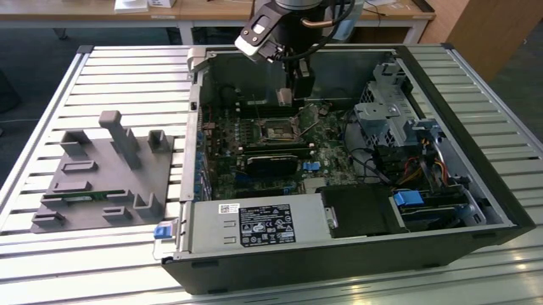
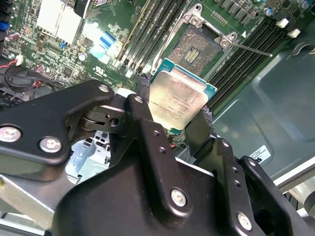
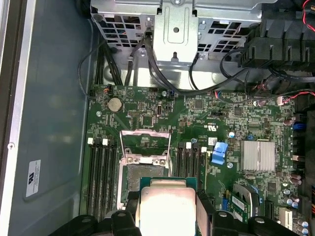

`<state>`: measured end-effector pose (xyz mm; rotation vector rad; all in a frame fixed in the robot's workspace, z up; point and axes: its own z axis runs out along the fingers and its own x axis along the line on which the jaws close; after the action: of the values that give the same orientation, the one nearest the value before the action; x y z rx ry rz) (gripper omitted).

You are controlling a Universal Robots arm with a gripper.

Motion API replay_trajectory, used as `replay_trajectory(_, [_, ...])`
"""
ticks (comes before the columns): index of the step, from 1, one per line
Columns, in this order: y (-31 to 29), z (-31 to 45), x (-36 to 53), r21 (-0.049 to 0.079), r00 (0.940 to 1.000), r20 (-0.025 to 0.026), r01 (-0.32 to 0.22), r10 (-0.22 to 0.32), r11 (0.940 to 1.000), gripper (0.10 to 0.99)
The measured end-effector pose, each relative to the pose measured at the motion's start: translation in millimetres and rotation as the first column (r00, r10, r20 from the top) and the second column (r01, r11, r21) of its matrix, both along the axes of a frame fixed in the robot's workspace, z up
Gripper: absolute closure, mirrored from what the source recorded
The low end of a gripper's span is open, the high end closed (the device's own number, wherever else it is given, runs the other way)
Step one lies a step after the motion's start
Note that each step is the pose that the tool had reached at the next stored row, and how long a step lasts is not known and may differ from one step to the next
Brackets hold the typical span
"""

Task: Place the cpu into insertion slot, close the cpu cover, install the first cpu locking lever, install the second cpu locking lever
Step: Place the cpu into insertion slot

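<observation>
- holding a small flat square chip with a pale silvery-beige metal face, the cpu (image 2: 179, 101), the black two-fingered gripper (image 2: 176, 104) has its fingers (image 2: 203, 129) closed partway onto two opposite edges of the chip. this edge grip is judged to leave the metal face and the underside untouched.
- cpu: sits between the fingers, metal face toward the wrist cameras, lifted clear of the board.
- insertion slot: a square socket with a dark centre and a silvery metal rim (image 2: 197, 46), just beyond the fingertips and apart from the chip. nothing is seated in it.
- cpu cover: a thin square silvery metal frame plate with a cut-out middle (image 3: 145, 132), swung open on the side of the socket away from the fingers. it is judged open so that the socket can be reached.
- thin silvery wire lever (image 2: 251, 49): off to one side of the fingers, angled away from the socket and unlatched.
- green circuit board (image 3: 221, 113): beneath the fingers, with long narrow black card slots (image 3: 101, 177) flanking the socket.
- black open computer case (image 1: 339, 267): lies on its side on a slatted metal table (image 1: 127, 70), open face up, so the arm can reach in from above.
- standing of work: judged to be the first step, with the chip not yet seated and the cover and levers not yet closed.
</observation>
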<state>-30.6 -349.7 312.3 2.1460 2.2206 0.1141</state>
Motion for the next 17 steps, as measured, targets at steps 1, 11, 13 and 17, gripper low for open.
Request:
replay_trajectory(1, [0.0,-0.5,0.0,0.0,1.0,0.0,0.0,0.0,1.0,0.549])
replay_trajectory(11, [0.3,-5.0,0.0,0.0,1.0,-0.0002,0.0,0.0,1.0,0.549])
replay_trajectory(13, [0.3,-6.0,0.0,0.0,1.0,-0.0004,0.0,0.0,1.0,0.549])
replay_trajectory(17, [0.4,-7.9,0.0,0.0,1.0,-0.0008,0.0,0.0,1.0,0.549])
